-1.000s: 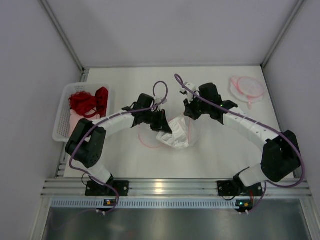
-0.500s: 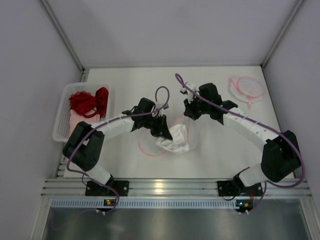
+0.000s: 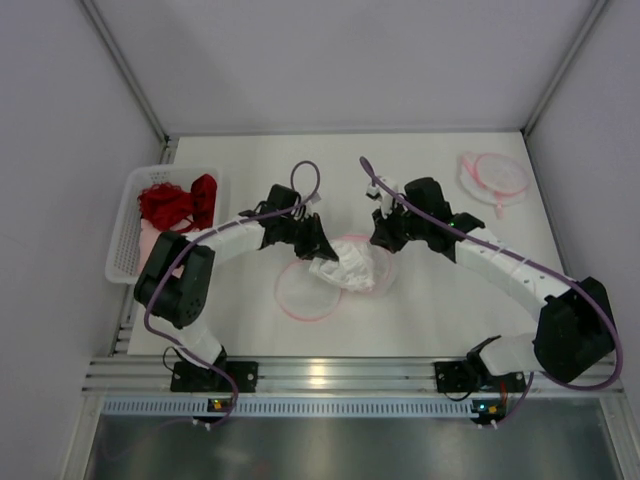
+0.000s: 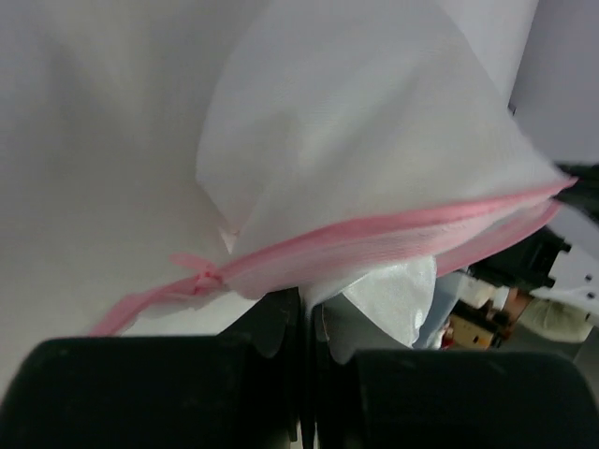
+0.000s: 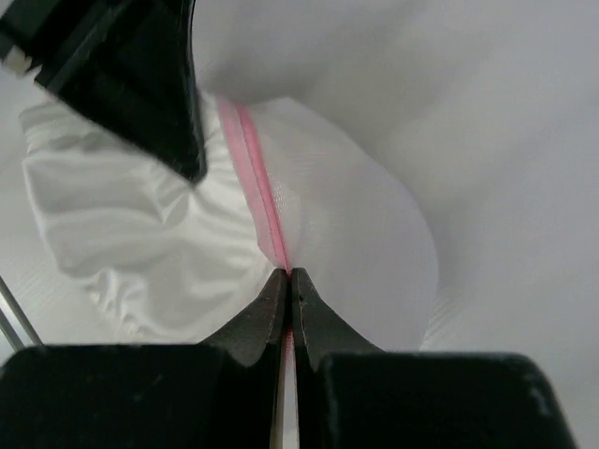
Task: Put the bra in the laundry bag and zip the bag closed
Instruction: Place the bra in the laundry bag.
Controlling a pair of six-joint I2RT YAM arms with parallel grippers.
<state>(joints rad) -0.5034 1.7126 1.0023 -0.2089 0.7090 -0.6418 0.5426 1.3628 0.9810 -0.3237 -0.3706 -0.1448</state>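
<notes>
Both arms have dropped; white mesh laundry bag with pink zip (image 5: 356,224) sags onto worktop (image 3: 430,310). Right fingers (image 5: 288,285) clamped on zip edge; left fingers (image 4: 304,313) closed, hold unclear. Crumpled white bra (image 5: 122,234) bulges at mouth and could snag the zipper.

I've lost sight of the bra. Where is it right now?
In the top view, the white bra sits mid-table between the left gripper and the right gripper, bunched at the open, pink-edged laundry bag.

White arms (image 3: 225,240) with black joints, black pincers (image 4: 307,313) and purple cables (image 3: 306,165).
</notes>
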